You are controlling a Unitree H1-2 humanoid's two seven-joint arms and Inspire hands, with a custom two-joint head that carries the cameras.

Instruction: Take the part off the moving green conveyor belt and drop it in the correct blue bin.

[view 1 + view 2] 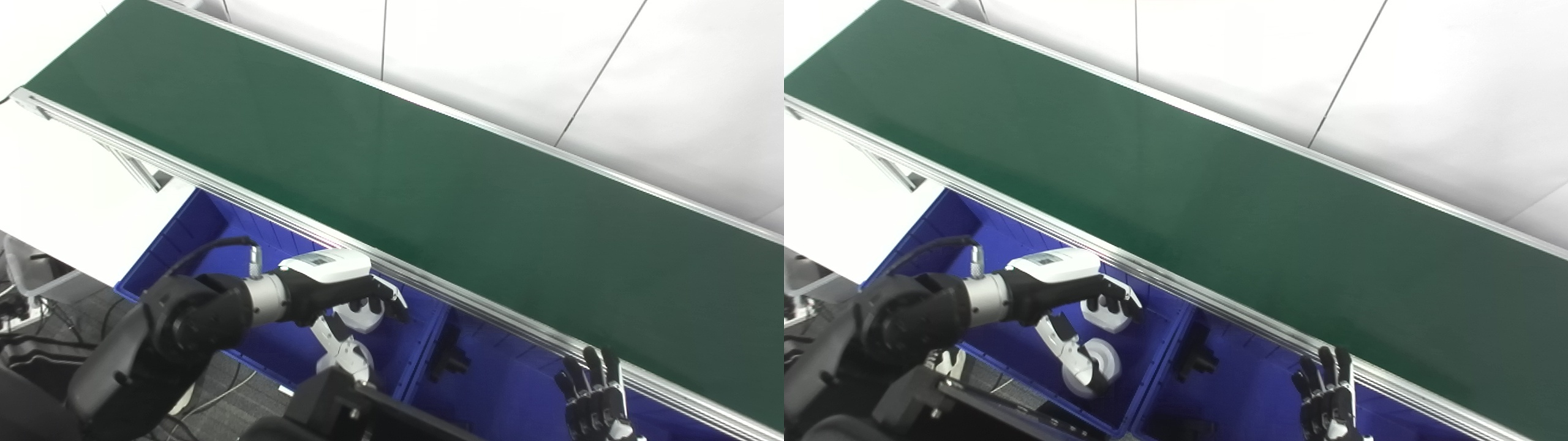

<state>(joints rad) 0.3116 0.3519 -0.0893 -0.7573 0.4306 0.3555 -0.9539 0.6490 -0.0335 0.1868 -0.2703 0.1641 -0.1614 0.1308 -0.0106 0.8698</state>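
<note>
Here the left hand (343, 288) hangs over the left blue bin (184, 239), fingers open above a white round part (366, 317), which lies on the bin's floor (a judgement: this looks like the part has already been released). Another white round part (1102, 361) lies in the same bin under the thumb, which suggests this is the bin for white pieces. The neighbouring blue bin (520, 392) holds a black part (450, 358), so sorting seems to go by colour. The green conveyor belt (429, 184) runs bare across both views; no part rides on it. Its aluminium rail (490, 309) overhangs the bins' far edge and sits close to the left fingertips. The right hand (594, 395) waits low over the right bin, fingers upright and spread, holding nothing.
</note>
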